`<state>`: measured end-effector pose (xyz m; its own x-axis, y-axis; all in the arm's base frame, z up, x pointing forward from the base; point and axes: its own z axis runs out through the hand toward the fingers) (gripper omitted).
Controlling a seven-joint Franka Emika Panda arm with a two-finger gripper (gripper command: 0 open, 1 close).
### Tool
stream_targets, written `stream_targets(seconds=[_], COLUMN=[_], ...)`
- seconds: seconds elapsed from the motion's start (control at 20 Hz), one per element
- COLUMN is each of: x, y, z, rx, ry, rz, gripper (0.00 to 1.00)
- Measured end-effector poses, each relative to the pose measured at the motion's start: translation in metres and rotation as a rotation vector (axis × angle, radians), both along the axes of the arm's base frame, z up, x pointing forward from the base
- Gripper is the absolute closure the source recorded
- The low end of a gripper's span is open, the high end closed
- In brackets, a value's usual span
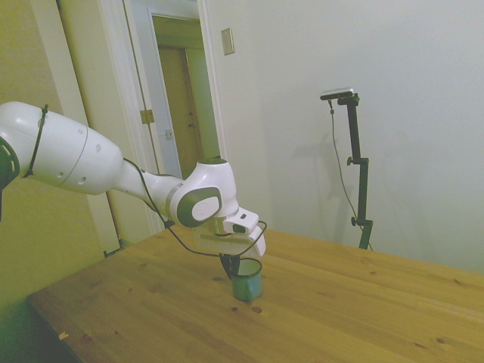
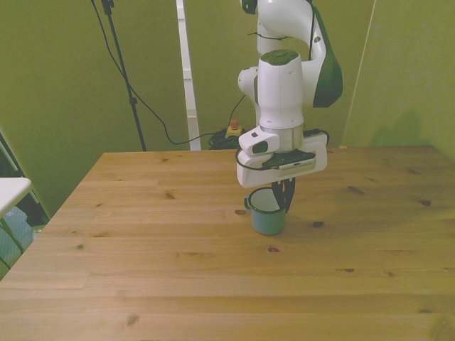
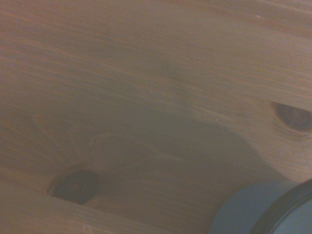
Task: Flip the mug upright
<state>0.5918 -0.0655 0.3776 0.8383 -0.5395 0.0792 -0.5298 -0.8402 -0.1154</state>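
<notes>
My jaws are pinched on the rim of the teal mug (image 2: 269,212), on the side toward the front view's right; the gripper (image 2: 285,196) comes down from directly above, its dark fingers (image 1: 229,265) straddling the wall. The mug stands upright on the wooden table (image 2: 178,277), mouth up, white inside showing under a dark rim, and its base looks to be on the boards. Its small loop handle sticks out toward the front view's left. In my blurry wrist view I only catch the mug's (image 3: 265,209) curved edge beside two dark knots in the wood.
</notes>
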Motion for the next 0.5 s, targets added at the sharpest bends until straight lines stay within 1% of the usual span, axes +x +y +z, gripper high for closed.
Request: stream_targets(seconds=[0.3, 0.4, 0.5], x=[0.004, 0.005, 0.004], y=[-0.004, -0.008, -0.015], z=[0.007, 0.016, 0.032], rx=[-0.002, -0.004, -0.007], ry=[-0.016, -0.032, -0.058], rz=[-0.009, -0.016, -0.028], gripper=[0.0, 0.0, 0.0])
